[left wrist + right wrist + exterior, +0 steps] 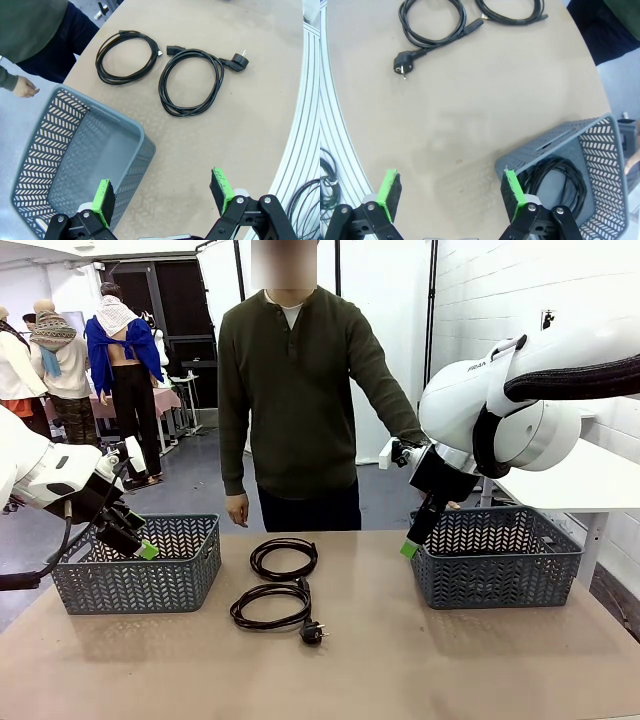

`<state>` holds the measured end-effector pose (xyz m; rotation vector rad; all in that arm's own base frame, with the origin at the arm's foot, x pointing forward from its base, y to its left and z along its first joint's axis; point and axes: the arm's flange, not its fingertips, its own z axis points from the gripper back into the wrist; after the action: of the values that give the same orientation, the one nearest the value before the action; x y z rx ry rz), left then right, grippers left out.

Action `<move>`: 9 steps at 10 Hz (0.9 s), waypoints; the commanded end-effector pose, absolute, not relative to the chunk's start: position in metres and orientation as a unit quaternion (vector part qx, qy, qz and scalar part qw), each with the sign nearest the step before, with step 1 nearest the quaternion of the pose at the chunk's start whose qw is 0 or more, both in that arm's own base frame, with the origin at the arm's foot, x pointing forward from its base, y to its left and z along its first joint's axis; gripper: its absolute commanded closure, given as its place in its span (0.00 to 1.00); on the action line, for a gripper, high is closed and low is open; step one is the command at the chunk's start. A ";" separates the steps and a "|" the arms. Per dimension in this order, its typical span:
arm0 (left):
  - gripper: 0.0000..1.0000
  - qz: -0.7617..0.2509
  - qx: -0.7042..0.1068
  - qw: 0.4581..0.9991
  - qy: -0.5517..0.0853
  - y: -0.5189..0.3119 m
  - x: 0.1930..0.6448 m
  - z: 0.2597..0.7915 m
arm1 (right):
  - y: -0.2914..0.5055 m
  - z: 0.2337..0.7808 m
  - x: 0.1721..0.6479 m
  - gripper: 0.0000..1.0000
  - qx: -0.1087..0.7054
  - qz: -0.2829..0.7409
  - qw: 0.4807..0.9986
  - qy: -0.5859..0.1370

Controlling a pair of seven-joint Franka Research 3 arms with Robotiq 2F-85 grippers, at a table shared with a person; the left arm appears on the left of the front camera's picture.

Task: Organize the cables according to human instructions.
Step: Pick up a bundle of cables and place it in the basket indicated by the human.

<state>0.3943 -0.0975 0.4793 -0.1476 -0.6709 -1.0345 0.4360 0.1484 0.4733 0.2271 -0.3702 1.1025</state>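
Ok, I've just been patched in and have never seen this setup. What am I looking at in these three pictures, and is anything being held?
Two white robot arms share a table with a person standing across it. The wide picture comes from a fixed camera between the arms. The other two come from a camera on each wrist, looking down along that arm's green-padded fingers. The left fingers hang above the edge of the left basket, and the right fingers above a corner of the right basket. Both pairs are spread open and hold nothing. Between the baskets lie two black cables: a coil with a round plug nearer the robot and a second coil behind it. A third cable sits inside the right basket.
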 end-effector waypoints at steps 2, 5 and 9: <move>0.00 -0.483 -0.075 0.814 -0.315 -0.095 0.392 0.476 | 0.148 0.473 0.436 0.00 0.105 0.518 0.831 -0.176; 0.00 -0.483 -0.075 0.814 -0.315 -0.095 0.392 0.476 | 0.148 0.473 0.436 0.00 0.105 0.518 0.831 -0.176; 0.00 -0.483 -0.075 0.814 -0.315 -0.095 0.392 0.476 | 0.174 0.477 0.441 0.00 0.110 0.496 0.846 -0.163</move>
<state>0.3943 -0.0976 0.4793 -0.1476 -0.6709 -1.0345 0.4358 0.1579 0.4749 0.2320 -0.3644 1.0845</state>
